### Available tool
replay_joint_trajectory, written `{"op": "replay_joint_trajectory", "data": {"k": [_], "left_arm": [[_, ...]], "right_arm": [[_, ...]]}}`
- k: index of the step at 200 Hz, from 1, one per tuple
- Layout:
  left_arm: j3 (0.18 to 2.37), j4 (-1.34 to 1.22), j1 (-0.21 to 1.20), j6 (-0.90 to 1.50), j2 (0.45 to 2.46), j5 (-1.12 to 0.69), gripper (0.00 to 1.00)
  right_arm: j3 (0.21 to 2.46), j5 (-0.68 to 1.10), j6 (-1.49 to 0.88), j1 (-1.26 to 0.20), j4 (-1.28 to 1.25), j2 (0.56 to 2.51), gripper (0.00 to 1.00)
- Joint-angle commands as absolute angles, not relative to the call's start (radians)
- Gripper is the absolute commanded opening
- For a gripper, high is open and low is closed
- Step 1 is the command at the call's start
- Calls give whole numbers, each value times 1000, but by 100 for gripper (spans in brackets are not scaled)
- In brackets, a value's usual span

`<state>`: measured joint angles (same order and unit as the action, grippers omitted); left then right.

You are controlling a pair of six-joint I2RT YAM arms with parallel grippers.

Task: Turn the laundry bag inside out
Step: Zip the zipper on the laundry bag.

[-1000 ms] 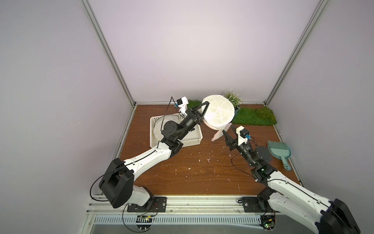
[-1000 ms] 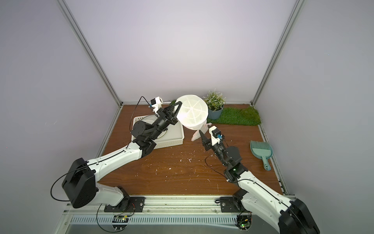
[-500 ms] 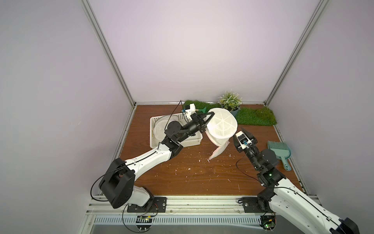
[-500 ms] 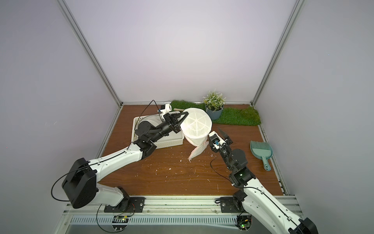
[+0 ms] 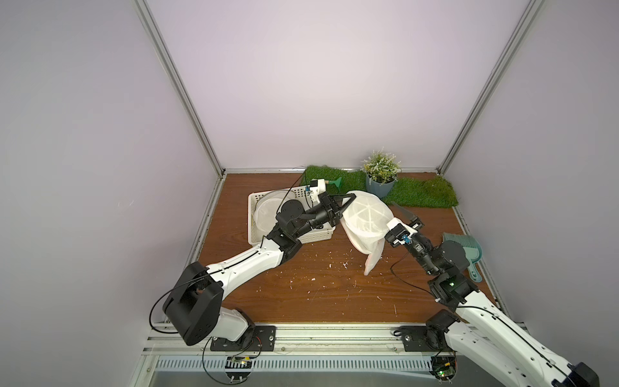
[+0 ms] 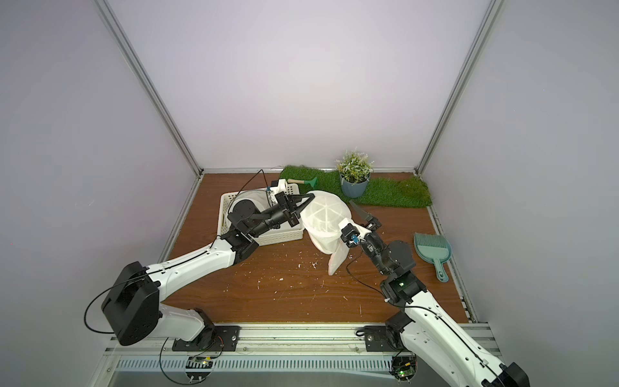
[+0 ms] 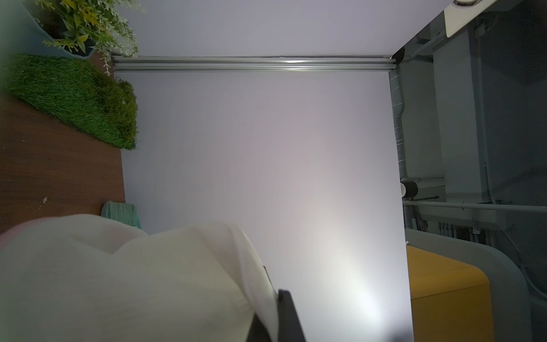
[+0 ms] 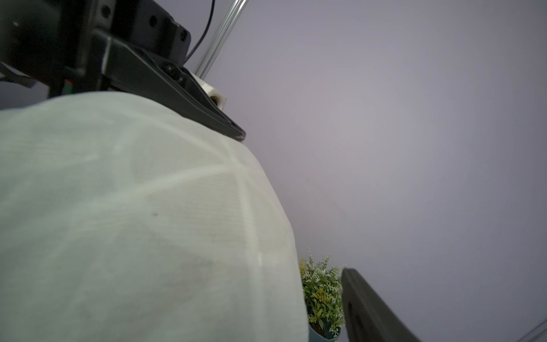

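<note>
The laundry bag (image 5: 363,219) (image 6: 323,217) is a white round mesh bag hanging above the wooden table, with a loose flap drooping toward the boards. My left gripper (image 5: 346,200) (image 6: 305,202) is shut on the bag's rim at its left side. The left wrist view shows white cloth (image 7: 148,281) pinched against a dark finger (image 7: 288,316). At the bag's right side my right gripper (image 5: 388,214) (image 6: 351,217) stands open. One finger (image 8: 370,311) shows free of the cloth. The bag's body (image 8: 133,222) covers the other finger.
A white basket (image 5: 253,217) holding another white round thing stands behind my left arm. A potted plant (image 5: 380,184) and a small green trowel (image 5: 333,182) sit on a grass mat (image 5: 422,197) at the back. A teal dustpan (image 5: 469,249) lies at the right edge. White crumbs litter the boards.
My left arm has carried the bag lower and nearer the front. The right gripper has risen only a little, staying at the bag's right side.
</note>
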<state>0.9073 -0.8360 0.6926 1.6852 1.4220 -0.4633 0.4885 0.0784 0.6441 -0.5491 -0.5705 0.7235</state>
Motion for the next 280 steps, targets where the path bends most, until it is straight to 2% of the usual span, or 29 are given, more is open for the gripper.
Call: {"op": "replay_joint_trajectory", "data": {"k": [1,31,51,77,95,112,135,155,180,214,248,280], "left_arm": [[924,-790,686,1687,1419,-487,0],[924,-780,686,1694,1425,-489,2],[909,-828,685,1678,1425,-463,23],[905,-842,686,1625,1416,-427,39],[898,-843,680,1574,1402,-384,53],[877,-843,657,1502,1377,-344,63],[831,-766,591,1339,1283,-245,71],[803,-603,566,1063,1142,-80,77],[758,-458,566,742,996,3,77],[634,-375,574,534,871,-132,75],[460,-541,698,442,845,-244,75],[366,-799,748,467,976,-389,76]], "right_arm": [[510,159,692,-549,-590,708,56],[543,198,726,-550,-554,734,37],[555,222,729,-550,-535,742,23],[552,233,728,-549,-479,729,0],[535,210,703,-550,-455,700,0],[530,166,659,-550,-407,675,0],[547,71,553,-550,-283,656,0],[581,-103,344,-556,-164,662,0],[632,-222,163,-559,-18,669,0],[722,-287,29,-563,113,716,0],[853,-260,-28,-568,230,813,0],[890,-232,-16,-586,234,831,0]]}}
